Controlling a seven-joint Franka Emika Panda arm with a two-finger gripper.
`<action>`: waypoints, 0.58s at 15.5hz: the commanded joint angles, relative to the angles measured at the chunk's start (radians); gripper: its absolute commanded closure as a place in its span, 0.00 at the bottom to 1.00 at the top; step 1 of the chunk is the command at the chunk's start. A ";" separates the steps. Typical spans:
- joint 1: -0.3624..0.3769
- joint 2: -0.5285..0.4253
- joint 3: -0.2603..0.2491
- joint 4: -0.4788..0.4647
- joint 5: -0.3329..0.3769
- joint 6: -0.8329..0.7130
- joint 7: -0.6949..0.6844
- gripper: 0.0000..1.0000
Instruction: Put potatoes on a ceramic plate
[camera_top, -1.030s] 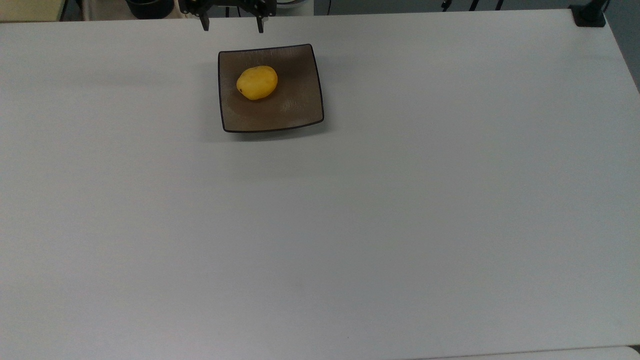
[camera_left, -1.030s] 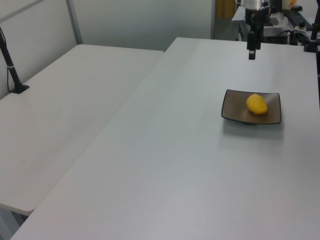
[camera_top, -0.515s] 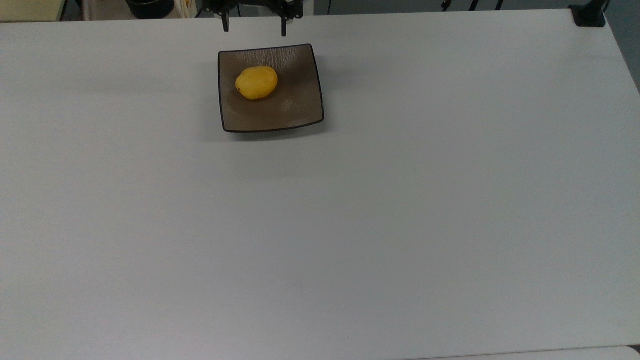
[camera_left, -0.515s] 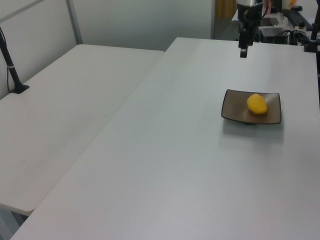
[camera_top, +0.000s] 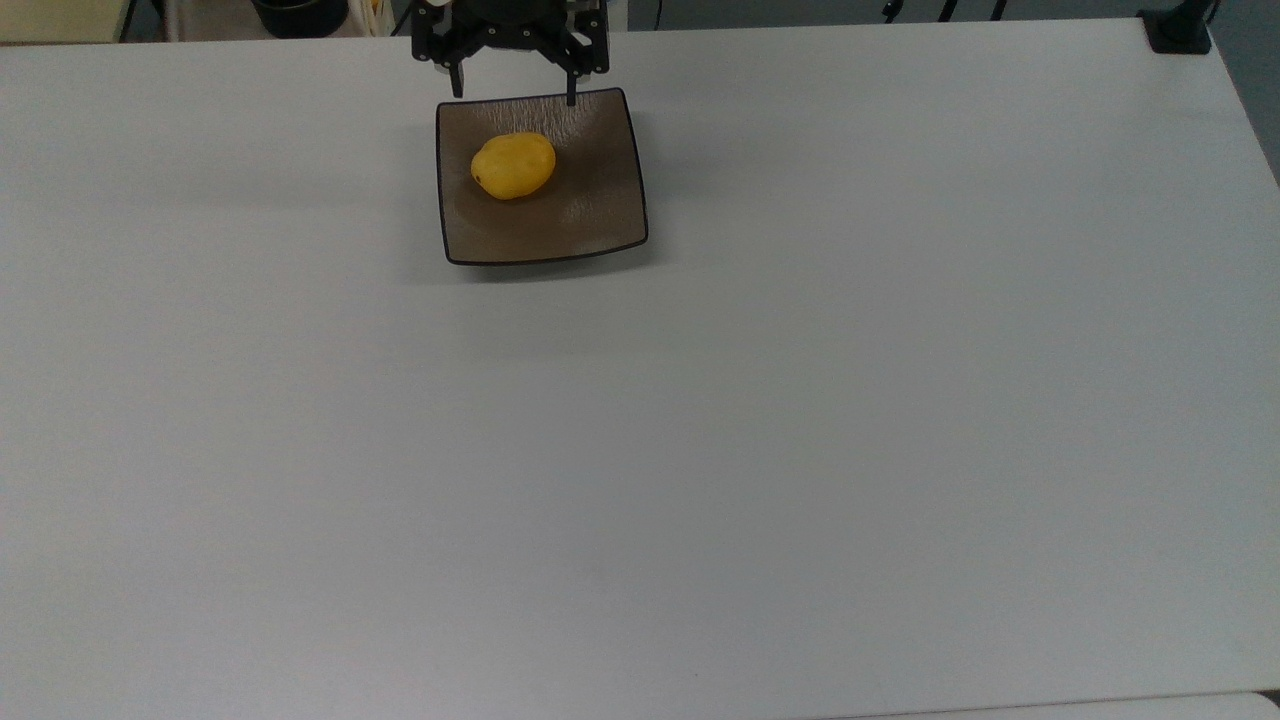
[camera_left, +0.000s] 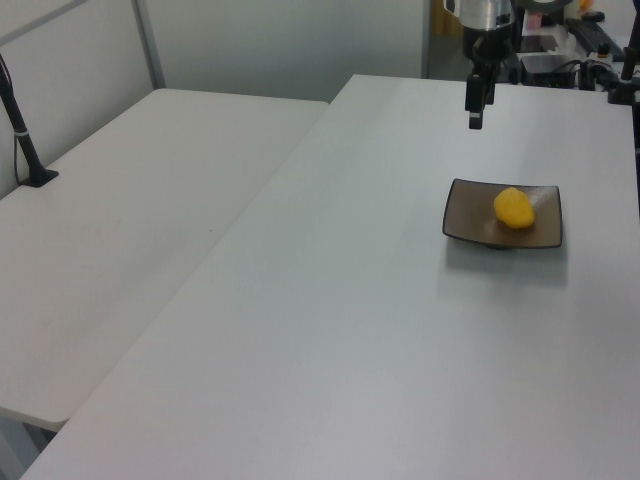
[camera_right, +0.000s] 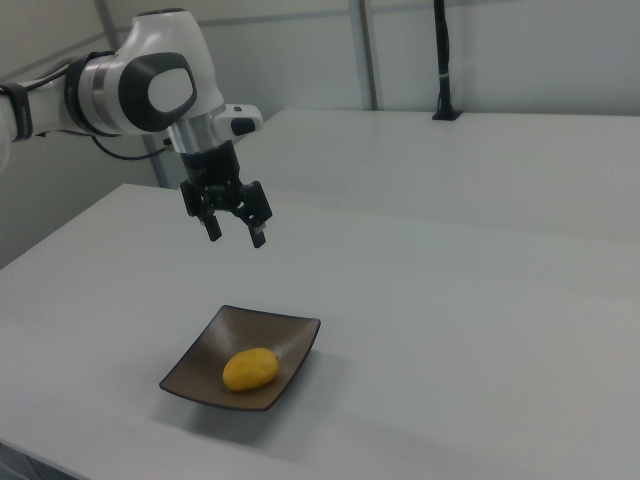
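The yellow potato (camera_top: 513, 166) lies on the square brown-grey ceramic plate (camera_top: 590, 215), toward the plate's far left part in the top view. The same potato (camera_right: 250, 369) rests on the plate (camera_right: 290, 340) in the right view, and the potato (camera_left: 513, 208) sits in the plate (camera_left: 470, 222) in the left view. My gripper (camera_top: 514, 96) hangs open and empty in the air over the plate's far edge, fingers pointing down. It is well above the table in the right view (camera_right: 236, 238) and the left view (camera_left: 474, 122).
The white table (camera_top: 700, 420) stretches wide around the plate. A second white table (camera_left: 120, 230) adjoins it on the left view's left. A black post base (camera_top: 1178, 30) sits at the top view's far right corner. The arm's white body (camera_right: 150, 85) rises behind the plate.
The gripper has moved from beyond the table's far edge toward the plate and to the top view's right, staying open. The potato and plate have not moved.
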 joint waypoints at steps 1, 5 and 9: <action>-0.005 -0.001 0.004 0.010 -0.007 0.002 0.008 0.00; -0.003 0.000 0.004 0.007 -0.003 0.042 0.021 0.00; -0.005 0.000 0.004 0.004 0.000 0.049 0.023 0.00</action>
